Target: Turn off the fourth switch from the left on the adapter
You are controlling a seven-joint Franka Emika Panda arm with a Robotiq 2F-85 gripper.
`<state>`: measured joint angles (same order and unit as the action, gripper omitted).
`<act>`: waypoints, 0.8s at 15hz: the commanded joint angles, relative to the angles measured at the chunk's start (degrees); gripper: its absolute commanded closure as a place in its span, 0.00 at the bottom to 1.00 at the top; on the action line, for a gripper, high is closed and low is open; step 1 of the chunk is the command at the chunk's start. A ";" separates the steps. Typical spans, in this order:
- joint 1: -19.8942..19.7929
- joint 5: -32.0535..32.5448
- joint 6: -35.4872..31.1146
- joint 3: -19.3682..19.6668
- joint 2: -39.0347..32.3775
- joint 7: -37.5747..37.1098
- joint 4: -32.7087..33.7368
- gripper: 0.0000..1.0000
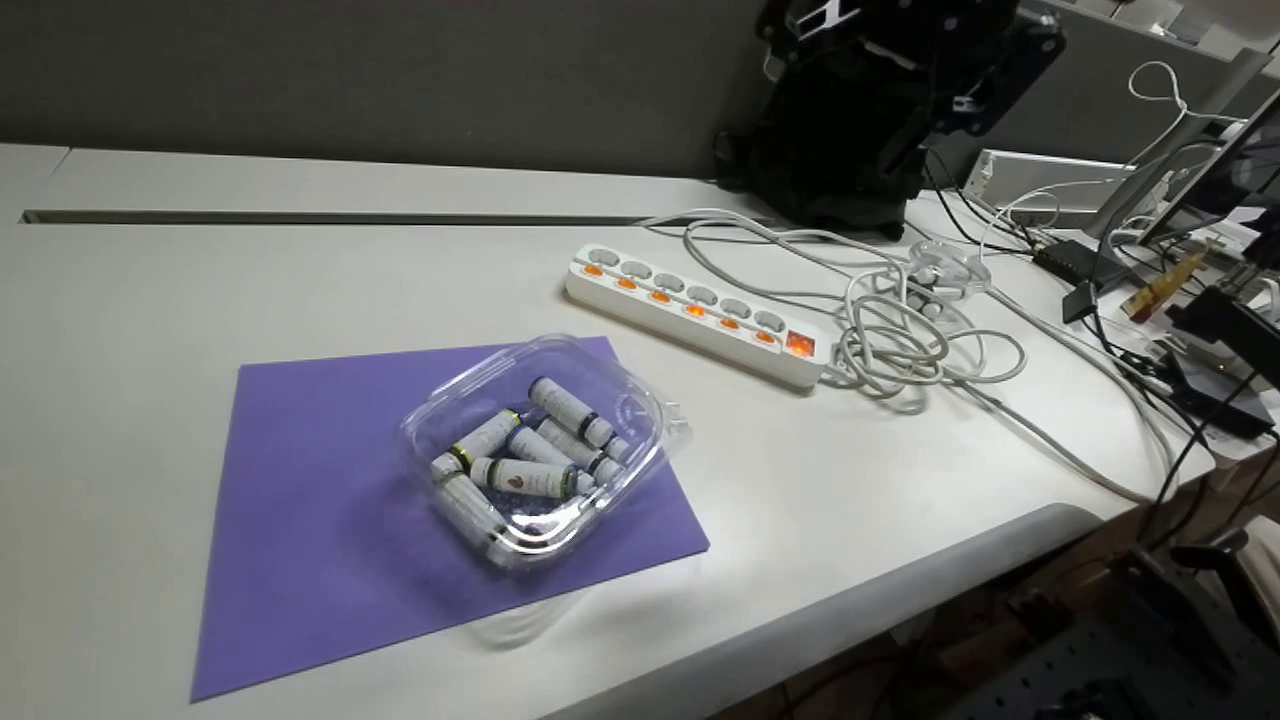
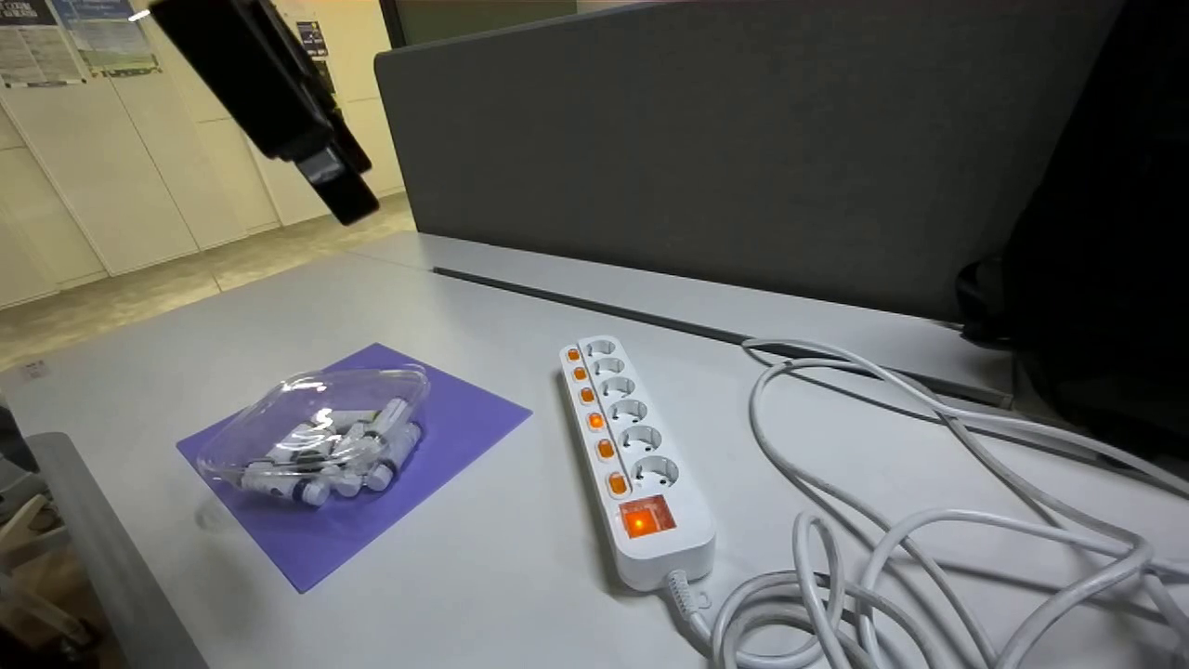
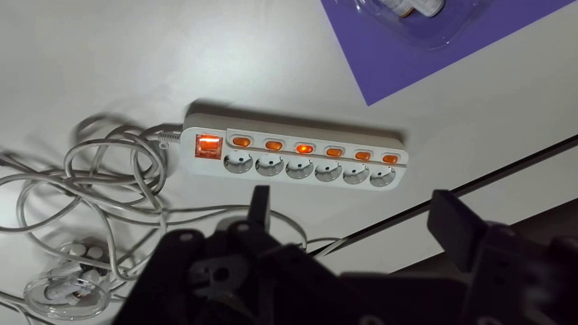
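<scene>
Fourth switch glows, but the wrist view crops the adapter's cable.

The power strip is smooth plastic with a low sheen. Its switches are glossy, slightly see-through plastic, and the sockets shine inside. The cable has a smooth, faintly shiny plastic skin. Thin, clear, very glossy plastic makes up the tub, and the bottles wear labels that look like paper. The sheet is smooth and matt; whether paper or foam cannot be told. The table is smooth and satiny, the partition matt and like cloth. The gripper has matt, dark fingers.
</scene>
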<state>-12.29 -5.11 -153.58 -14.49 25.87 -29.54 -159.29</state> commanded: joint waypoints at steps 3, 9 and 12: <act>1.01 1.17 -7.40 6.38 -9.08 4.66 2.08 0.55; 7.32 -6.62 -9.93 15.52 -13.49 18.75 1.38 0.96; 7.97 -7.13 -10.01 16.55 -14.79 20.39 1.55 0.92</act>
<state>-4.93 -12.82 -163.70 1.35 11.02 -8.68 -157.76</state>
